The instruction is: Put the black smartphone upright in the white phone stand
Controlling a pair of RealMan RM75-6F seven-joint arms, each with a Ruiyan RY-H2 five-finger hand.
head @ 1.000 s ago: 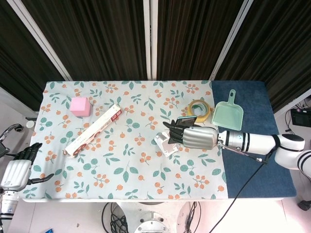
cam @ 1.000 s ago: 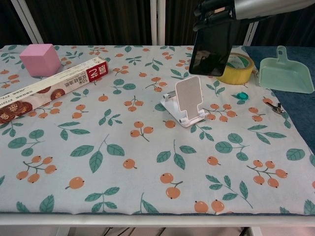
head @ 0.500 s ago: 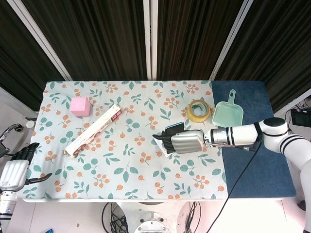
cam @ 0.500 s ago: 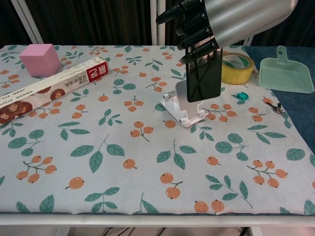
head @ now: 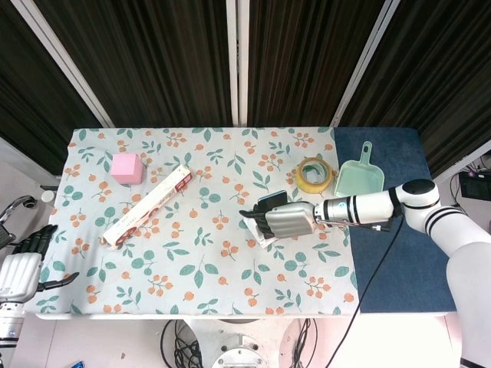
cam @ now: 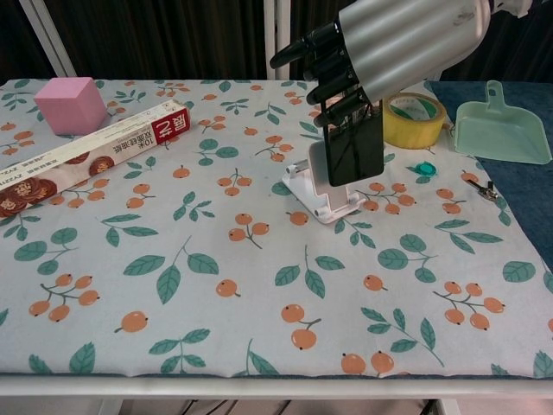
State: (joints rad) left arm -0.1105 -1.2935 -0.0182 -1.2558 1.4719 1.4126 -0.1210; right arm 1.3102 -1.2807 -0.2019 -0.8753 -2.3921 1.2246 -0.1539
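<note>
Here we see the right robot hand (cam: 393,47) gripping the black smartphone (cam: 354,151) from above, long axis vertical, directly over the white phone stand (cam: 321,197).

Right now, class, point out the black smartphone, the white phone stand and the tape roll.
black smartphone (cam: 353,156), chest view, screen.
white phone stand (cam: 309,188), chest view, base.
tape roll (cam: 415,120), chest view, outer side.
</note>
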